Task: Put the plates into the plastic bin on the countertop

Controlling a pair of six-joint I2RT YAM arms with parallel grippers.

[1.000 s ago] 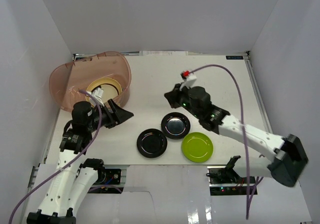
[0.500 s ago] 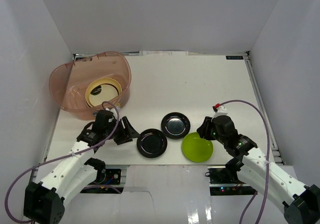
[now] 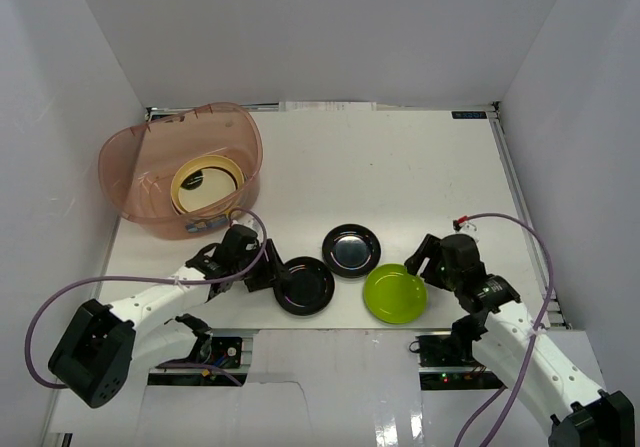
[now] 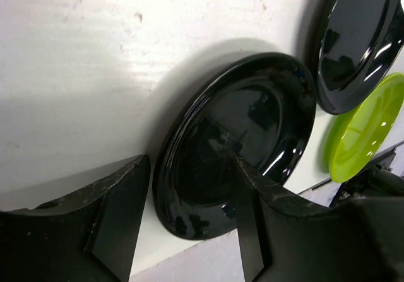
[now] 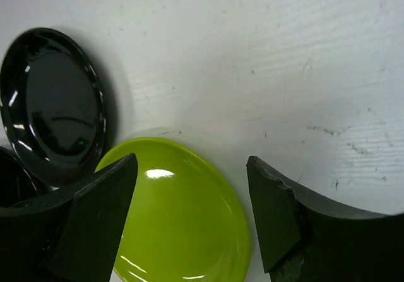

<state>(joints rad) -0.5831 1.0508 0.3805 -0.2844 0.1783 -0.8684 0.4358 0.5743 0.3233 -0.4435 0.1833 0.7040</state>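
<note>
Three plates lie near the front of the white countertop (image 3: 400, 167): a glossy black plate (image 3: 304, 286), a second black plate (image 3: 351, 251) and a lime green plate (image 3: 395, 293). My left gripper (image 3: 272, 272) is open and low at the first black plate's left rim. In the left wrist view that black plate (image 4: 240, 137) has its near rim between my fingers (image 4: 120, 212), one over its inside and one beside it. My right gripper (image 3: 425, 262) is open at the green plate's right edge. The green plate (image 5: 183, 219) sits between its fingertips (image 5: 278, 219). The plastic bin (image 3: 130, 157) stands far left with cream and yellow plates (image 3: 205, 182) inside.
White walls enclose the countertop on three sides. The metal front rail (image 3: 330, 335) runs just below the plates. The second black plate (image 5: 53, 105) lies close to the left of the green one. Purple cables loop from both arms.
My left arm came down from beside the bin to the black plate's rim. My right arm swung back from mid-table to the green plate, and its jaws went from shut to open.
</note>
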